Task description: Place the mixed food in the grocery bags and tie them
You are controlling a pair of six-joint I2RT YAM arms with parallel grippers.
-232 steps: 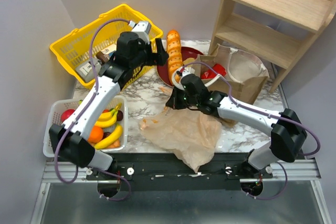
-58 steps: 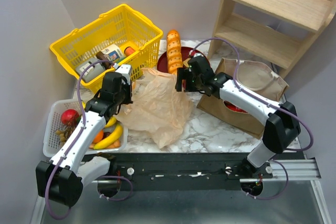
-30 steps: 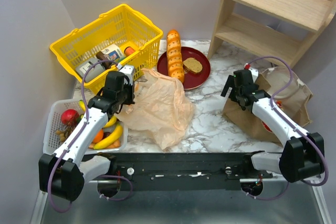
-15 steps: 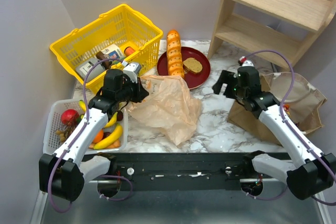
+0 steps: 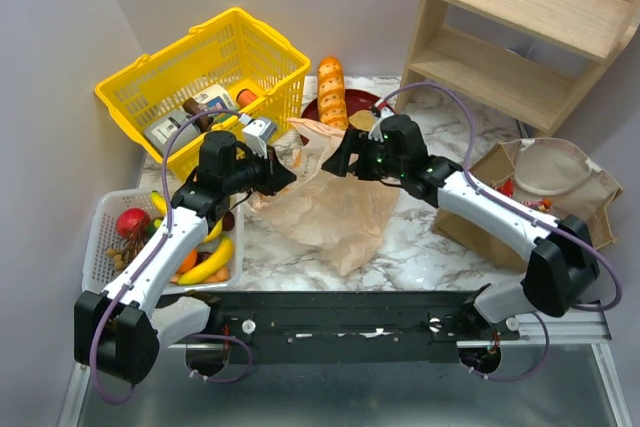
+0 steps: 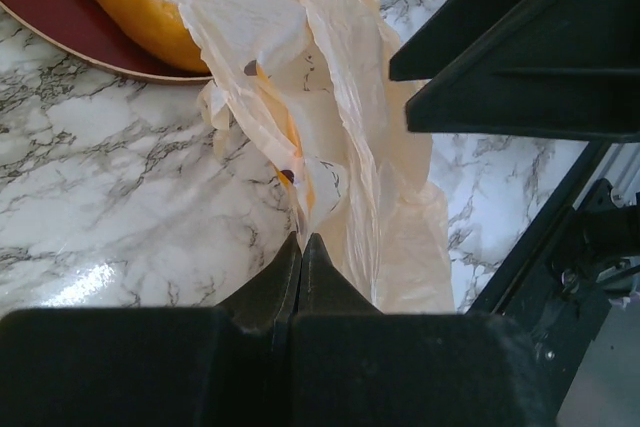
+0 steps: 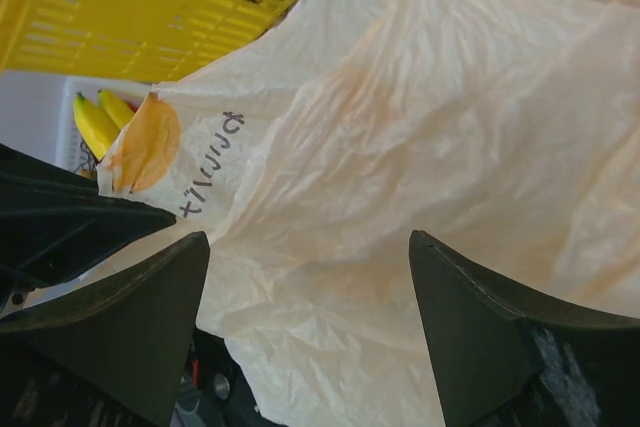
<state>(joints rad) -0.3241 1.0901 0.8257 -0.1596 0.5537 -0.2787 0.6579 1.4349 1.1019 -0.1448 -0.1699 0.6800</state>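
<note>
The tan plastic bag (image 5: 335, 209) lies crumpled on the marble between the arms. My left gripper (image 5: 283, 175) is shut on its left edge and holds that edge lifted; the film runs into the closed tips (image 6: 302, 238). My right gripper (image 5: 345, 165) hovers open above the bag's top, and the bag (image 7: 430, 127) fills the gap between its fingers (image 7: 308, 242) without touching them. The brown paper bag (image 5: 595, 202) stands at the right with a red packet (image 5: 508, 187) showing in it. Bananas (image 5: 208, 247) and fruit lie in the white tray.
A yellow basket (image 5: 150, 77) with boxed goods stands at the back left. The white mesh tray (image 5: 105, 217) is at the left edge. The orange loaf (image 5: 330, 87) rests on a red plate (image 5: 312, 117) behind the bag. A wooden shelf (image 5: 520, 27) fills the back right.
My right arm has swung left from the paper bag to over the plastic bag. My left gripper has lifted the bag's edge and drawn it slightly rightward.
</note>
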